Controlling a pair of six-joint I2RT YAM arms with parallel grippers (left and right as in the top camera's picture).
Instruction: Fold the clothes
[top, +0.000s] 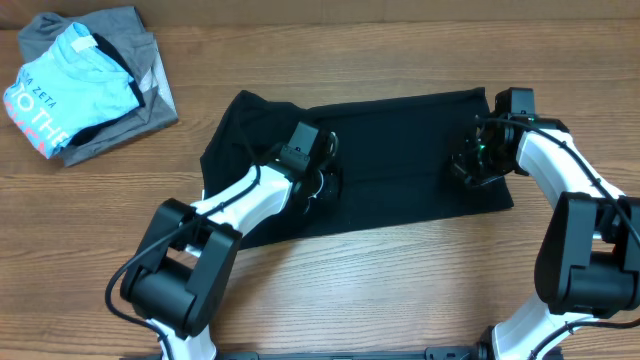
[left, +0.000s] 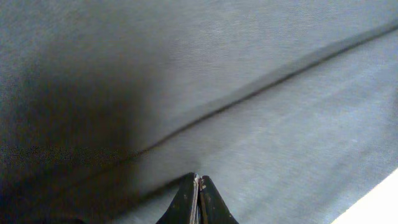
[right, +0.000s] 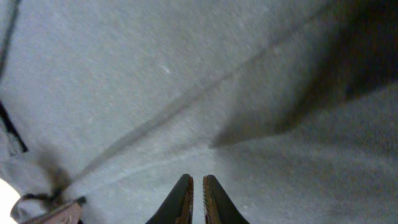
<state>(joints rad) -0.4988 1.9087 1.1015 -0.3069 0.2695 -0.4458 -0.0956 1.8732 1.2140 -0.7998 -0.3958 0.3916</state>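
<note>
The black T-shirt (top: 400, 165) lies flat across the middle of the table as a wide folded band, with one sleeve sticking out at its upper left. My left gripper (top: 320, 178) is low over the shirt's left part. In the left wrist view its jaws (left: 198, 178) are pressed shut, with only shirt fabric (left: 249, 68) and a fold line beyond them. My right gripper (top: 468, 162) is low over the shirt's right end. Its jaws (right: 198, 179) are nearly together with a thin gap, over shirt fabric (right: 155, 74). No cloth shows between either pair of jaws.
A pile at the back left holds a grey garment (top: 125, 35) with a light blue printed shirt (top: 60, 90) on top. Bare wooden table (top: 400, 290) surrounds the black shirt. A bright strip of table (left: 387, 205) shows past the shirt's edge in the left wrist view.
</note>
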